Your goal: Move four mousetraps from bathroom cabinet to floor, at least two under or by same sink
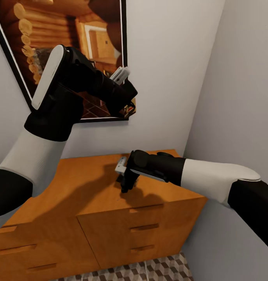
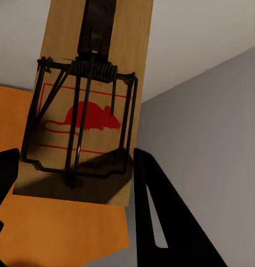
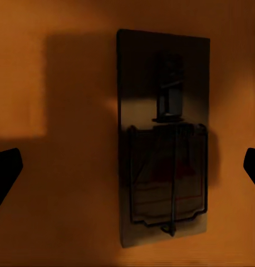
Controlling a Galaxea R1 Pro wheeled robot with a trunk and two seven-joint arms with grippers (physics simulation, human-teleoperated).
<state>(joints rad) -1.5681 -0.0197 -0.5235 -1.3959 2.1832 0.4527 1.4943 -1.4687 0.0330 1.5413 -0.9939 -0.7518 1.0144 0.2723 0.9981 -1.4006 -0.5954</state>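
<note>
This is a room in a home, rendered in simulation, and I stand in one of its corners. Two plain pale grey walls (image 1: pixel 227 97) meet to my right. Against the back wall stands a low wooden cabinet (image 1: pixel 110 230) in warm orange, with flat drawer fronts and recessed slot handles, the sort of furniture found in a house. Above it hangs a large black-framed picture (image 1: pixel 99 50) showing the inside of a log cabin. At the cabinet's foot a strip of floor (image 1: pixel 161 269) shows tiles printed with a brown, beige and cream cube pattern, which suits a bathroom or hallway.
</note>
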